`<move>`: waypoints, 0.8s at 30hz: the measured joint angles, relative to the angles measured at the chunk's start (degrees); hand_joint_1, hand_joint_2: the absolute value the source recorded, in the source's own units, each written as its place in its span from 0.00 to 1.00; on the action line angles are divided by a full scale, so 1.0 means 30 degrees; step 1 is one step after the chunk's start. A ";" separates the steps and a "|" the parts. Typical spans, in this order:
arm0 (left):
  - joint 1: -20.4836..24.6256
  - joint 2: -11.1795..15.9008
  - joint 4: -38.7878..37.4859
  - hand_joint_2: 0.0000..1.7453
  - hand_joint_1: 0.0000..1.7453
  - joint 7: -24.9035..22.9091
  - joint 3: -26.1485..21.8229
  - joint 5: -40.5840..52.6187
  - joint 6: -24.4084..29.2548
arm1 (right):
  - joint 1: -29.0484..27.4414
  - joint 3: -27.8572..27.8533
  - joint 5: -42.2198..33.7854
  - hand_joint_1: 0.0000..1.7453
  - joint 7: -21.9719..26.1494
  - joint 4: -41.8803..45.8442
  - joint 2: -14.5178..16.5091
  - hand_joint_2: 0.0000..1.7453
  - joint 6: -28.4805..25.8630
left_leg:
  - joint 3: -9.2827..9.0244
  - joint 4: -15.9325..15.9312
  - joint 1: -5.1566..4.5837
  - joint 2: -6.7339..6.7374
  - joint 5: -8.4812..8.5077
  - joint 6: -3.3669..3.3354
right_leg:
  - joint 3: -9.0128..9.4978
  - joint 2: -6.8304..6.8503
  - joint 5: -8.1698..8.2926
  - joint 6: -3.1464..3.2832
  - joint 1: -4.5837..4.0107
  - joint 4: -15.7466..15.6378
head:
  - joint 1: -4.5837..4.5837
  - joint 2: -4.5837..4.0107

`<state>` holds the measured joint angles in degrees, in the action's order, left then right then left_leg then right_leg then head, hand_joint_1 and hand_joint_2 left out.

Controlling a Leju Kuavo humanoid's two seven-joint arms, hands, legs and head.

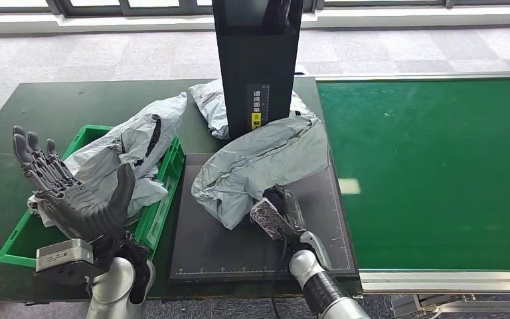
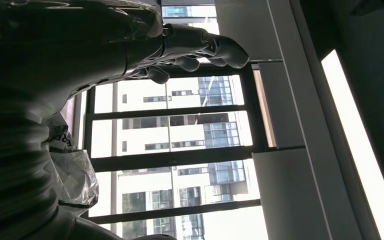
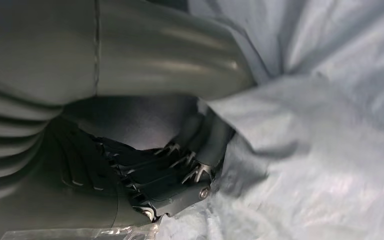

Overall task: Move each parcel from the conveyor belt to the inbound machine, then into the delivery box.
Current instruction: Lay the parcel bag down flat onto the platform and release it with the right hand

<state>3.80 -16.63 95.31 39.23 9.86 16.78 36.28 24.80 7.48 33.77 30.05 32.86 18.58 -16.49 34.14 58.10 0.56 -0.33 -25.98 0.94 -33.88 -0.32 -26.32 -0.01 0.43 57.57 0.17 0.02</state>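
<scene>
A crumpled grey parcel [image 1: 259,163] lies on the black platform [image 1: 212,252] of the inbound machine, in front of its dark column [image 1: 257,60]. My right hand [image 1: 277,211] is letting go of the parcel's near edge. In the right wrist view the thumb [image 3: 170,60] lies over a fold of the parcel [image 3: 330,150] and the dark fingers [image 3: 180,170] curl beneath it. My left hand [image 1: 73,193] is raised with fingers spread, holding nothing, above the green delivery box [image 1: 158,212]. A second grey parcel [image 1: 133,143] lies in that box. In the left wrist view the fingers [image 2: 195,47] stand against windows.
A third grey parcel [image 1: 211,103] lies behind the machine's column. The green conveyor belt [image 1: 438,173] runs along the right, with a metal edge at its near side. The dark green table [image 1: 40,113] extends left of the box.
</scene>
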 joint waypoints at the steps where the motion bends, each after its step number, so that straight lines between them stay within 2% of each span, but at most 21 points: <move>1: 0.0004 0.0000 -0.0015 1.00 0.00 -0.0024 0.0016 0.0009 0.0000 | 0.0070 0.0000 -0.0003 0.00 0.0002 -0.0173 0.0000 0.00 0.0022 | 0.0000 0.0000 0.0000 0.0001 0.0000 0.0000 | -0.0001 0.0000 0.0000 0.0000 0.0000 0.0000 | 0.0000 0.0000; 6: 0.0017 0.0000 -0.0037 1.00 0.00 -0.0162 0.0058 0.0140 0.0009 | 0.0215 0.0002 0.0491 0.00 -0.0122 -0.0607 0.0000 0.00 -0.0116 | -0.0001 0.0000 0.0000 0.0002 -0.0001 0.0001 | -0.0004 -0.0001 -0.0001 0.0000 0.0000 -0.0001 | 0.0000 0.0000; 12: 0.0031 0.0000 -0.0113 1.00 0.00 -0.0269 0.0102 0.0259 0.0022 | 0.0208 0.0432 0.2538 0.00 -0.1286 -0.0689 -0.0033 0.00 -0.0984 | -0.0002 0.0000 0.0000 0.0009 -0.0001 0.0001 | -0.0006 -0.0001 0.0000 0.0001 -0.0002 -0.0001 | 0.0000 0.0000; 19: 0.0040 0.0000 -0.0149 1.00 0.00 -0.0275 0.0122 0.0271 0.0026 | 0.0208 0.0594 0.2733 0.00 -0.1397 -0.0701 -0.0040 0.00 -0.1125 | -0.0002 0.0000 0.0000 0.0008 0.0000 0.0001 | -0.0005 -0.0002 0.0000 0.0000 -0.0002 -0.0001 | 0.0000 0.0000; 22: 0.0041 0.0000 -0.0160 1.00 0.00 -0.0341 0.0144 0.0481 0.0058 | -0.0154 0.0800 0.4045 0.00 -0.1819 -0.0168 -0.0119 0.00 -0.2628 | -0.0001 0.0001 0.0000 -0.0002 -0.0001 0.0001 | -0.0002 -0.0003 -0.0001 0.0000 -0.0001 -0.0001 | -0.0002 0.0000; 24: 0.0023 0.0002 -0.0065 1.00 0.00 -0.0452 0.0144 0.0723 0.0066 | -0.0946 0.0947 0.5754 0.00 -0.2609 0.1431 -0.0242 0.00 -0.4064 | 0.0003 0.0001 0.0000 -0.0010 -0.0002 0.0002 | -0.0001 0.0002 -0.0002 0.0000 -0.0001 -0.0001 | -0.0002 0.0000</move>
<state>3.87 -16.63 95.12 37.87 10.29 18.95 36.48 21.96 10.32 51.03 22.23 37.15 17.85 -28.68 34.15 58.10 0.56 -0.36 -25.99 0.94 -33.88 -0.31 -26.33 -0.01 0.43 57.57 0.17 0.02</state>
